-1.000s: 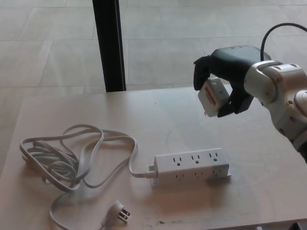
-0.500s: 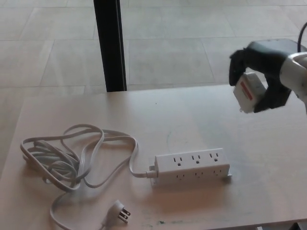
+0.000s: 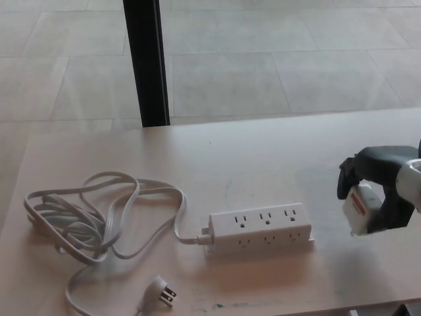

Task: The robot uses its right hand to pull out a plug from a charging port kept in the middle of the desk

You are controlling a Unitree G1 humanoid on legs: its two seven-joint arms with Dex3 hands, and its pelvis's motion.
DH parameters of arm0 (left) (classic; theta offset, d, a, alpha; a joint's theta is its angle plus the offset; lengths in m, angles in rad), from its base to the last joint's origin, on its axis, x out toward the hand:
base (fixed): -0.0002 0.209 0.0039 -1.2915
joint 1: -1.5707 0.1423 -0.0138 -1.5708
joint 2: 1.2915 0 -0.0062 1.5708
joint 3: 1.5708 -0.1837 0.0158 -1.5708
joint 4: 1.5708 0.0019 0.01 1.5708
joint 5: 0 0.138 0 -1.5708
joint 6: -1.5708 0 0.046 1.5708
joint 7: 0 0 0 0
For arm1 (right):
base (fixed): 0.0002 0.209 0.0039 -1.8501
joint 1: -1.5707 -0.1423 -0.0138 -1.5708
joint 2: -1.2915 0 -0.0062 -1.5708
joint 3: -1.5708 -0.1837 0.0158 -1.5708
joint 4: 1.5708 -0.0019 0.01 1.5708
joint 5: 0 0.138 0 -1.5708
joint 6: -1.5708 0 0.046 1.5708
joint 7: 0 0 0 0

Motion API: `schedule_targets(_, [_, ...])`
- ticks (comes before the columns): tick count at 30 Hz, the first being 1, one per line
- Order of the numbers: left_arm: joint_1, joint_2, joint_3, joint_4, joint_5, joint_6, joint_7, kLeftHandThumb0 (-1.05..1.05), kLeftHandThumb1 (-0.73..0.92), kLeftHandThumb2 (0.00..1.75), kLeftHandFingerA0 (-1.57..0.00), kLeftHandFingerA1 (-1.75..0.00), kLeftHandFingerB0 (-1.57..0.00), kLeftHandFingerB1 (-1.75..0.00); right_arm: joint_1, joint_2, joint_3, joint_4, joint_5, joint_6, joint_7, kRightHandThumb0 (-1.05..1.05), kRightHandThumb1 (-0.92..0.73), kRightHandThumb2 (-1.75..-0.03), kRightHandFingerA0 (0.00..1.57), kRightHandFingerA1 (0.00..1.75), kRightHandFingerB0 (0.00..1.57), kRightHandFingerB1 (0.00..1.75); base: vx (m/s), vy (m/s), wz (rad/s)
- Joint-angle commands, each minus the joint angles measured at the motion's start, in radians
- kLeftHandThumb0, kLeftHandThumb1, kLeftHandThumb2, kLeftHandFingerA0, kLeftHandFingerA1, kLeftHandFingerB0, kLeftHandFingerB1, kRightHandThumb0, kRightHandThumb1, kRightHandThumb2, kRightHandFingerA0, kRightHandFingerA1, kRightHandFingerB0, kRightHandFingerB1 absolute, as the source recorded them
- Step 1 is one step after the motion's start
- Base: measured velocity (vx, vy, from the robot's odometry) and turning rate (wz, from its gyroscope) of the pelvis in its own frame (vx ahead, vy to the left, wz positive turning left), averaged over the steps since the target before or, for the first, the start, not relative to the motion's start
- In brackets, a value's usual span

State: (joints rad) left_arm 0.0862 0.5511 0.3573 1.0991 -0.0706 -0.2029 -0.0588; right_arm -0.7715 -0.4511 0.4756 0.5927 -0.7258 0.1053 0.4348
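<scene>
So the plug (image 3: 361, 209), a chunky white adapter block with a red label, is out of the power strip (image 3: 259, 228) and sitting in the right hand (image 3: 376, 195), low over the worktop (image 3: 276, 155) near its right edge, just right of the strip. The black fingers (image 3: 346, 178) are wrapped around the block, clamping it from both sides. The left hand isn't in the shot at all.

My guess on handling: it's a rigid plastic brick, light, smooth-sided, so a bit slippery if the squeeze goes soft. It won't bend or crush. Gripping across the flat sides, like it is now, looks like the sensible spot, keeping off the prong end. I can just make out a prong tip from here.

All the sockets I can see on the strip look empty, so the pulling part reads as done. Its own white cord (image 3: 99, 217) runs off to the left in a loose tangle and ends in a flat plug (image 3: 162, 293) lying unplugged near the front edge. All of that is well away from the hand. There's a black post (image 3: 146, 62) behind the worktop, also no bother. The patch of worktop under the hand is bare, and the strip is the only close neighbour.
</scene>
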Motion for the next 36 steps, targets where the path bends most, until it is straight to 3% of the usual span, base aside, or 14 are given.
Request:
schedule_targets(1, [-0.002,0.003,0.001,0.003,-0.009,-0.029,-0.008,-0.67,0.72,0.62,-0.79,-0.60,-0.59,-0.45,0.009,0.025,0.012,-0.005,-0.012,0.036,-0.006,-0.23,-0.55,-0.73,0.73,1.43,0.74,0.78,0.00,0.000,0.00])
schedule_targets(5, [-0.008,0.004,0.002,0.012,-0.010,-0.022,-0.007,-0.66,0.72,0.62,-0.78,-0.58,-0.61,-0.45,-0.012,0.034,0.020,0.001,-0.012,0.058,0.021,-0.28,-0.56,-0.60,0.75,1.18,0.75,0.69,0.00,0.000,0.00])
schedule_targets(7, [0.002,0.001,0.002,-0.007,-0.013,-0.023,-0.011,-0.69,0.59,0.81,-0.75,-0.65,-0.58,-0.55,-0.042,0.031,0.043,0.012,-0.032,0.102,0.085,-0.53,-0.56,-0.56,0.43,0.80,0.31,0.41,0.00,0.000,0.00])
schedule_targets(8, [0.009,-0.001,0.003,-0.020,-0.015,-0.024,-0.010,-0.64,0.73,0.62,-0.78,-0.59,-0.61,-0.47,-0.065,0.034,0.062,0.029,-0.046,0.135,0.128,-0.71,-0.59,-0.58,0.37,0.66,0.15,0.32,0.00,0.000,0.00])
schedule_targets(10, [0.006,0.002,0.000,0.001,-0.009,-0.030,-0.004,-0.67,0.73,0.63,-0.78,-0.59,-0.61,-0.45,-0.085,0.037,0.080,0.045,-0.048,0.152,0.162,-0.94,-0.47,-0.93,0.46,0.83,0.05,0.07,0.00,0.000,0.00])
schedule_targets(12, [0.012,0.001,0.001,-0.008,-0.011,-0.023,-0.004,-0.70,0.59,0.79,-0.77,-0.67,-0.56,-0.53,-0.094,0.021,0.105,0.041,-0.064,0.147,0.182,-1.05,-0.68,-0.64,0.65,1.33,0.00,0.00,0.00,0.000,0.00])
schedule_targets(18, [0.023,0.000,-0.002,-0.009,-0.012,-0.039,-0.007,-0.67,0.73,0.62,-0.82,-0.68,-0.61,-0.48,-0.120,-0.021,0.128,0.026,-0.064,0.145,0.247,-1.05,-0.71,-0.66,0.79,0.77,0.00,0.00,0.00,0.000,0.00])
schedule_targets(19, [0.017,0.000,-0.002,0.000,-0.012,-0.038,-0.006,-0.67,0.73,0.62,-0.82,-0.67,-0.59,-0.45,-0.124,-0.026,0.132,0.023,-0.068,0.149,0.262,-1.05,-0.49,-1.02,0.83,0.77,0.00,0.02,0.00,0.000,0.00])
schedule_targets(28, [0.025,0.001,0.003,-0.005,-0.020,-0.036,-0.010,-0.68,0.73,0.62,-0.80,-0.62,-0.61,-0.47,-0.158,-0.077,0.096,-0.044,-0.035,0.158,0.359,-0.97,-0.45,-1.04,0.74,0.70,0.00,0.00,0.00,0.000,0.00])
schedule_targets(29, [0.026,0.000,0.001,-0.005,-0.015,-0.042,0.000,-0.68,0.72,0.62,-0.80,-0.61,-0.60,-0.46,-0.164,-0.094,0.086,-0.056,-0.030,0.151,0.375,-1.05,-0.72,-0.65,0.85,0.73,0.00,0.05,0.00,0.000,0.00])
schedule_targets(31, [0.018,0.002,-0.001,0.011,-0.012,-0.045,-0.001,-0.66,0.73,0.62,-0.80,-0.61,-0.61,-0.46,-0.165,-0.121,0.037,-0.091,-0.006,0.177,0.389,-0.95,-0.48,-1.02,0.85,0.70,0.02,0.00,0.00,0.000,0.00])
schedule_targets(32, [0.014,0.004,-0.003,0.020,-0.011,-0.044,-0.002,-0.71,0.59,0.79,-0.77,-0.65,-0.57,-0.52,-0.164,-0.139,0.010,-0.110,0.006,0.183,0.394,-1.02,-0.69,-0.64,0.91,0.72,0.00,0.21,0.00,0.000,0.00])
schedule_targets(33, [0.012,0.005,-0.002,0.025,-0.011,-0.046,-0.004,-0.66,0.73,0.62,-0.79,-0.61,-0.62,-0.46,-0.166,-0.162,-0.008,-0.122,0.009,0.173,0.401,-1.00,-0.55,-0.98,0.96,0.89,0.09,0.07,0.00,0.000,0.00])
schedule_targets(36, [0.002,0.009,0.004,0.035,-0.018,-0.042,-0.002,-0.66,0.72,0.62,-0.79,-0.62,-0.63,-0.47,-0.145,-0.227,-0.102,-0.164,0.066,0.146,0.394,-0.96,-0.54,-0.98,0.92,1.12,0.06,0.17,0.00,0.000,0.00])
